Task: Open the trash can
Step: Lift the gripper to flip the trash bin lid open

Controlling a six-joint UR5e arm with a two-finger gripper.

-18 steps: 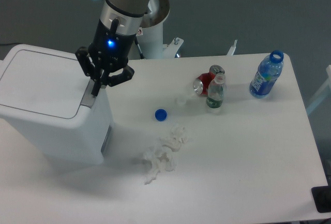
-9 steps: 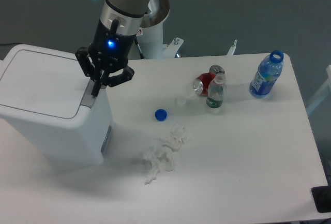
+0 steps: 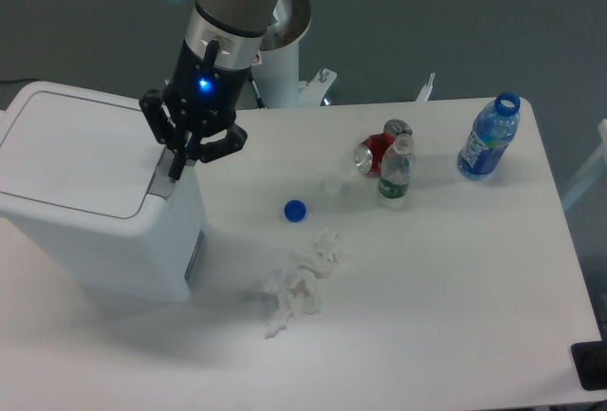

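The trash can (image 3: 90, 197) stands at the left edge of the table (image 3: 446, 307), reaching past the table's left side in this view. Its flat lid (image 3: 76, 150) lies shut, and the grey tab (image 3: 163, 181) sits at the lid's right edge.

The gripper (image 3: 176, 166) points down over that right edge, its fingertips at or just above the tab; whether they touch it cannot be told. The fingers (image 3: 178, 160) look drawn close together with nothing held between them, though the angle does not settle whether they are fully closed. A blue light glows on the wrist above.

Near the middle of the table lies a blue cap (image 3: 295, 210). In front of it, toward the near edge, is a crumpled tissue (image 3: 302, 281). Toward the far edge a red can (image 3: 376, 154) lies on its side, with a second can (image 3: 396, 130) just behind it and a small clear bottle (image 3: 395, 172) standing upright just beside them. A blue bottle (image 3: 489, 138), open at the top, stands near the far right corner. The arm's white base post (image 3: 280, 74) rises behind the far edge of the table.
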